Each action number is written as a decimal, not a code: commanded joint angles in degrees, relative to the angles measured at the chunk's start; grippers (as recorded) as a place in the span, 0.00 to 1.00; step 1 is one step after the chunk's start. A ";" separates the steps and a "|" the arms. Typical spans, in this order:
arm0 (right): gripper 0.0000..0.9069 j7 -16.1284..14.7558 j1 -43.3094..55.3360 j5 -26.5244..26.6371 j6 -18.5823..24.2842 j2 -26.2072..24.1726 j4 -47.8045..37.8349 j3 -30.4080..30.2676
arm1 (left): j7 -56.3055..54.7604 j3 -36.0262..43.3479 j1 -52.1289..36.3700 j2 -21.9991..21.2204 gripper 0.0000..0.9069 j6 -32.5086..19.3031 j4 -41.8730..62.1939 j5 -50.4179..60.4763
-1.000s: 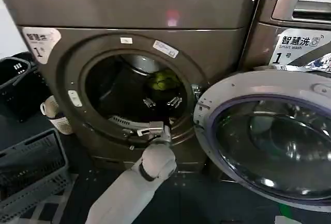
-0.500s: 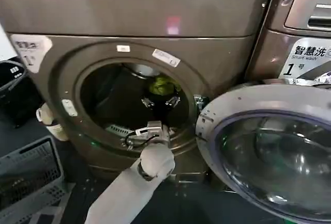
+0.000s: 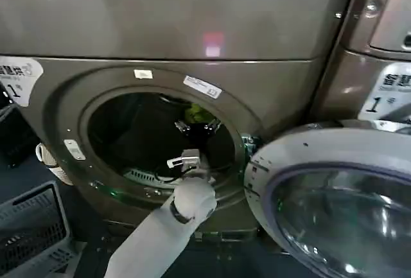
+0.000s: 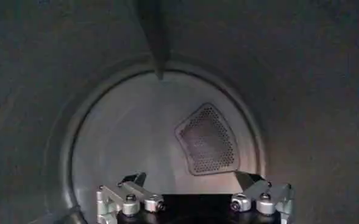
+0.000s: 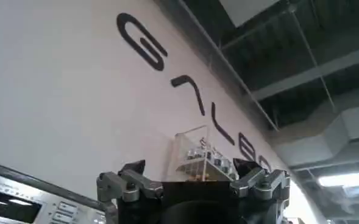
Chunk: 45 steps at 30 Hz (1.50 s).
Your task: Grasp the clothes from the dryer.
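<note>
The dryer is a dark bronze-grey machine with its round porthole open. My left arm reaches through the porthole. The left gripper hangs open inside the drum, nothing between its fingers. The clothes, a small yellow-green bundle, lie just beyond the fingertips deep in the drum. In the left wrist view the left gripper faces the drum's pale back wall and a perforated vent. The right gripper is open and empty, pointing up at a white wall with dark letters.
The dryer's glass door stands swung open at the right, close to my left arm. A grey slatted basket sits on the floor at the lower left. A neighbouring machine stands at the right.
The head view has drawn closer to the dryer and shifted, so the porthole looks larger. My left arm has pushed a little deeper into the drum, with its jaws still open.
</note>
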 commanded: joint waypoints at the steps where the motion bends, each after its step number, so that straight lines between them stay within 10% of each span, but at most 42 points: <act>1: 1.00 0.02 -0.04 0.06 0.04 -0.01 -0.05 0.10 | -0.02 -0.01 -0.04 0.04 1.00 0.05 -0.08 -0.02; 45: 1.00 -0.11 -0.51 0.25 0.96 -0.93 -0.23 1.16 | 1.65 -1.81 -8.24 -3.54 1.00 -1.09 12.23 -1.64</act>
